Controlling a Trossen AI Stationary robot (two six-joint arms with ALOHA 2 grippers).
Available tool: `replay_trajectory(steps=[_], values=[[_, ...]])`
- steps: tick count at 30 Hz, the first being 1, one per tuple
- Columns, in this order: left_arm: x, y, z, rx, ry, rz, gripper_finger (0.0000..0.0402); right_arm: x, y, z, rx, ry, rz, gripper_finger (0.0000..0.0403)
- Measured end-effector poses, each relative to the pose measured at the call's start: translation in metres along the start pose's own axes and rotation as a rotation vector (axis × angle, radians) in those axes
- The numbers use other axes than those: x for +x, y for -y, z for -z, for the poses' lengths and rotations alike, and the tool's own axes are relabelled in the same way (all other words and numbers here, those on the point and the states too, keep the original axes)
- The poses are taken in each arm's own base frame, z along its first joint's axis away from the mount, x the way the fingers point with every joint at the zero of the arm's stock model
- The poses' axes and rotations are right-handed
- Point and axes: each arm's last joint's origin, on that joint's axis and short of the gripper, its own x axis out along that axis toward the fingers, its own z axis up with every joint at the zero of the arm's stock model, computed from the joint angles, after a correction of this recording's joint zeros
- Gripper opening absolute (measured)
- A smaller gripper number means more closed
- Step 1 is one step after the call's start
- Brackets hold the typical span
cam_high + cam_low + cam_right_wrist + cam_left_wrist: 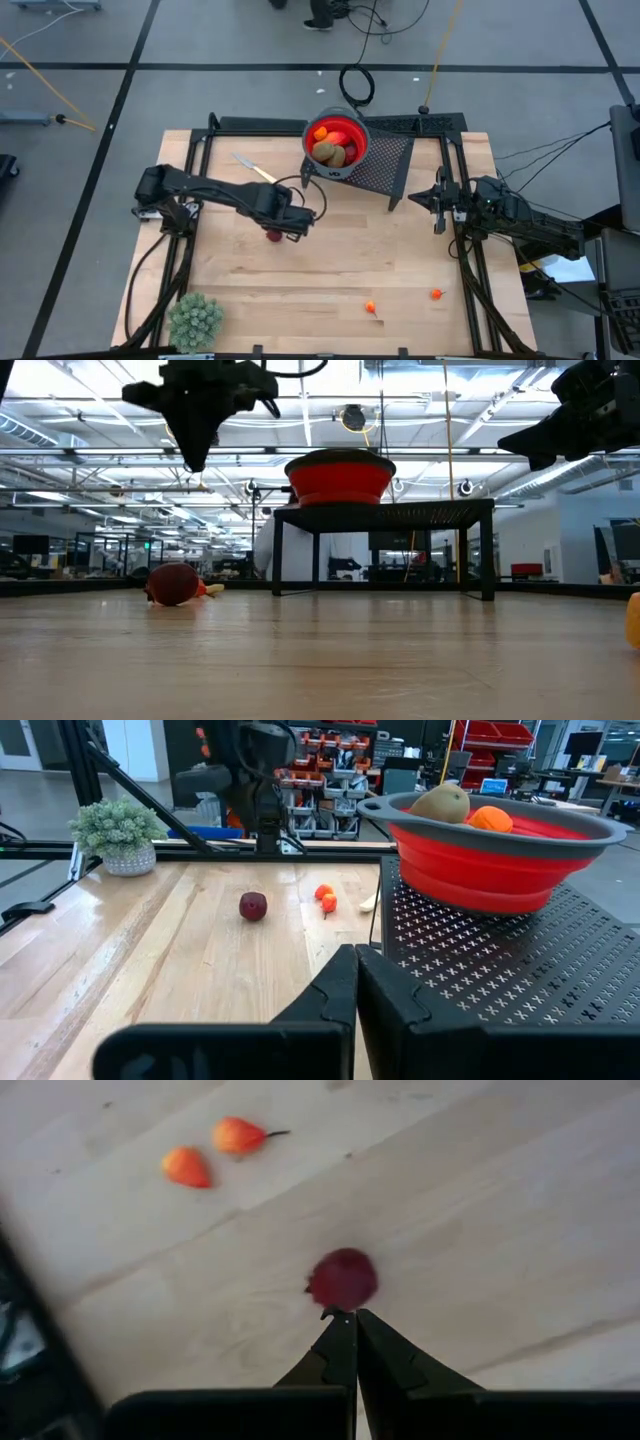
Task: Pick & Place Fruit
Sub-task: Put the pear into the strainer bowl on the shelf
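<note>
Pale wooden bench (330,270), two dark arms over it. Left end effector (354,1316): fingers pressed together, empty, raised above the bench with its tips just over one dark red round toy fruit (343,1278). That fruit lies on the bare wood, not gripped; in the low view it rests on the surface with the arm clear above it. Right end effector (355,955): fingers also together, empty, held beside the black perforated metal stand (385,160) at the right side of the bench.

Count on the open bench: one dark red fruit; two tiny orange pieces (371,307) near the front edge, slightly apart from each other; two more near the dark red fruit.

Count in the red collapsible bowl (352,128) on the stand: two brown kiwi-like ovals (331,153), plus orange-red fruit (325,132) behind them, number unclear.

Others: one small yellow-handled knife (255,168) near the back left; one pale green spiky plant ball (195,318) at the front left corner.
</note>
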Motion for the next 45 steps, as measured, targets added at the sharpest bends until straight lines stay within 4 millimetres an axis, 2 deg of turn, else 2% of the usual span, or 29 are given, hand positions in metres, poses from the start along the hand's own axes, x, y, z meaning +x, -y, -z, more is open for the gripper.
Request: replay_trajectory(steps=[5, 13, 18, 22, 27, 35, 39, 45], values=[[0.016, -0.017, 0.0, -0.045, 0.031, 0.125, 0.0002, 0.0, 0.0, 0.0, 0.0, 0.0, 0.0, 0.0], [0.039, -0.069, 0.014, -0.199, 0.022, 0.144, 0.0001, 0.0, 0.0, 0.0, 0.001, 0.0, 0.0, 0.0], [0.044, -0.093, 0.013, -0.26, 0.037, 0.13, 0.0001, 0.0, 0.0, 0.0, 0.0, 0.001, 0.0, 0.0], [0.049, -0.104, 0.001, -0.307, 0.099, 0.091, 0.0004, 0.0, 0.0, 0.0, 0.0, 0.001, 0.001, 0.0], [0.055, -0.113, -0.026, -0.288, 0.146, 0.093, 0.0003, 0.0, 0.0, 0.0, 0.0, 0.001, 0.001, 0.0], [0.063, -0.138, -0.06, -0.331, 0.161, 0.067, 0.0034, 0.0, 0.0, 0.0, 0.001, 0.001, 0.001, 0.0], [0.065, -0.149, -0.069, -0.337, 0.139, 0.066, 0.0057, 0.0, 0.0, 0.0, 0.001, 0.001, 0.001, 0.0], [0.067, -0.156, -0.075, -0.35, 0.128, 0.067, 0.0117, 0.0, 0.0, 0.0, 0.001, 0.001, 0.001, 0.0]])
